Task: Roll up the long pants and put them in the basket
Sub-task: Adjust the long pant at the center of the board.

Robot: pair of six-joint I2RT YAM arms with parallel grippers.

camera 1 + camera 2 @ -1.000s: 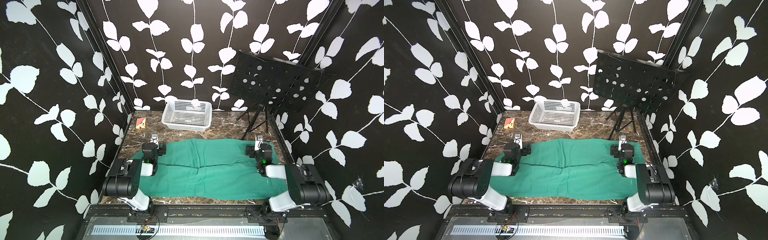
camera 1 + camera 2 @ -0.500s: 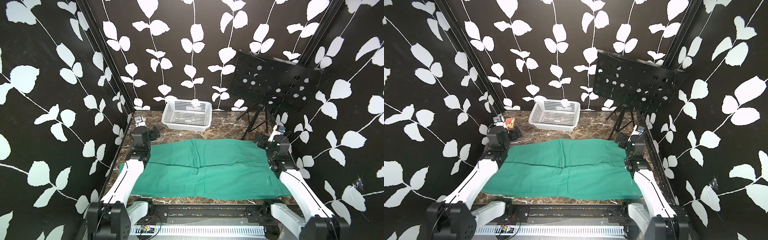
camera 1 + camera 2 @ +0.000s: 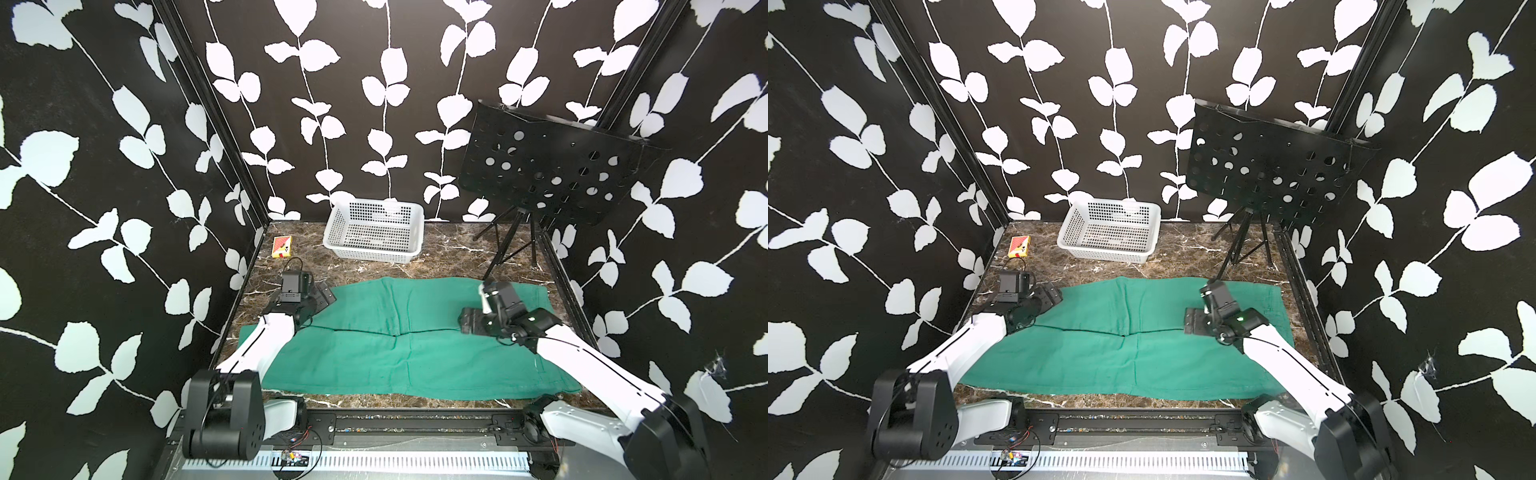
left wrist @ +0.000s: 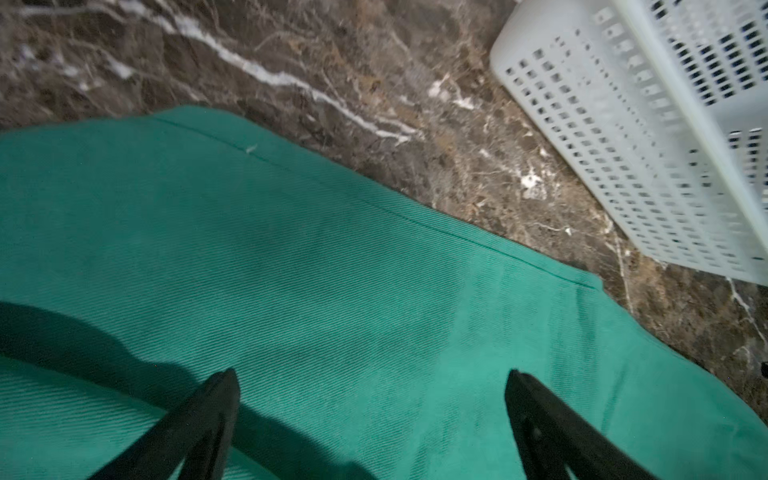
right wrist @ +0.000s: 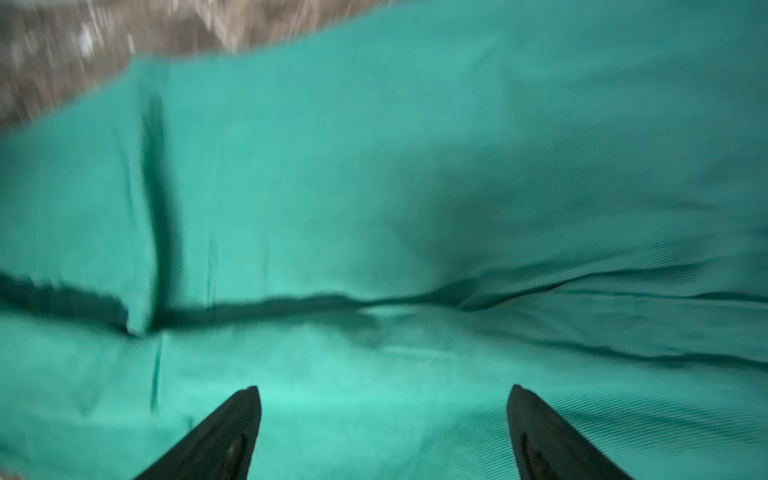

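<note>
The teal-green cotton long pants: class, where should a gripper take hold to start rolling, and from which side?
Likely the far edge of the teal-green cotton long pants, near its corners, from the white plastic basket's side: the cloth lies flat, and that edge lies free on marble tabletop by the open left gripper.

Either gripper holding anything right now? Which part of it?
Nothing is held. The left gripper and the right gripper both stand open over the flat-lying teal-green cotton long pants, with no cloth between their fingers.
</note>
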